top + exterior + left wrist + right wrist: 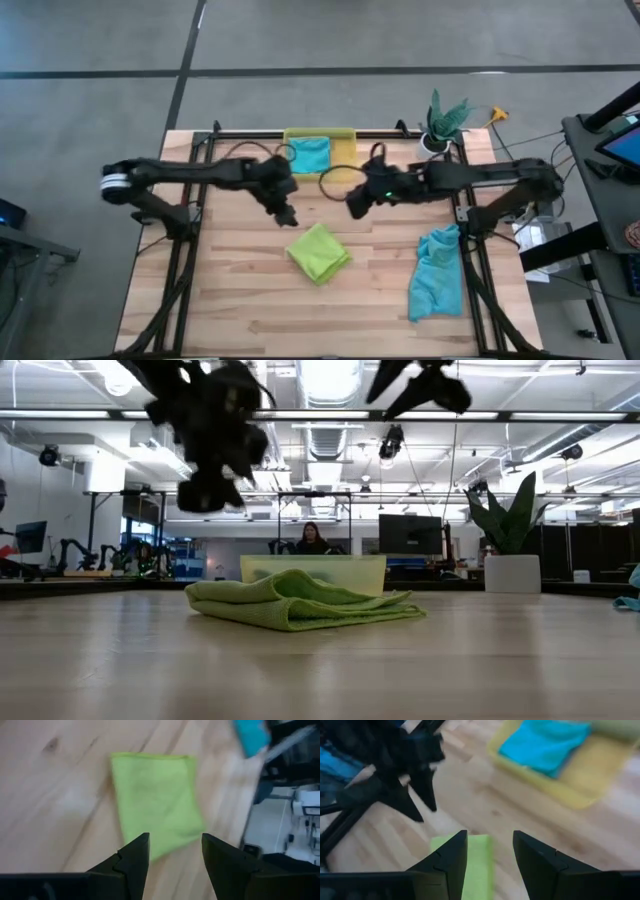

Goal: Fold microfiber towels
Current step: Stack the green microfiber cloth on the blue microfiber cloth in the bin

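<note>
Wooden plank tabletop (240, 290) inside a black frame, grey floor around it; the level view looks into a long lit hall with monitors, and a person (312, 538) sits far back. Lime green towel (319, 252) lies folded into a small square near the tabletop's middle, flat, nothing touching it; from table height it reads as a low stack of layers with a slightly raised fold on top. One teal towel (310, 154) lies folded inside the yellow bin (345, 140) at the far edge. Second teal towel (436, 272) is bunched and unfolded at the right edge, partly draped over the frame rail. Grey towel not made out in any view. Potted plant (442, 122) stands at the far right corner. Left gripper (287, 216) hangs above the tabletop, between the bin and the green towel, off the towel's far-left corner; its fingers (134, 860) are spread apart with nothing between them, and its wrist camera looks down on the green towel. Right gripper (354, 206) hangs at about the same depth, just right of the left one, near the bin's front right corner; its fingers (452, 855) also stand apart and carry nothing. Its wrist camera sees the green towel's edge below, the left gripper beyond, and the bin with its teal towel. Both grippers are clear of the wood.
</note>
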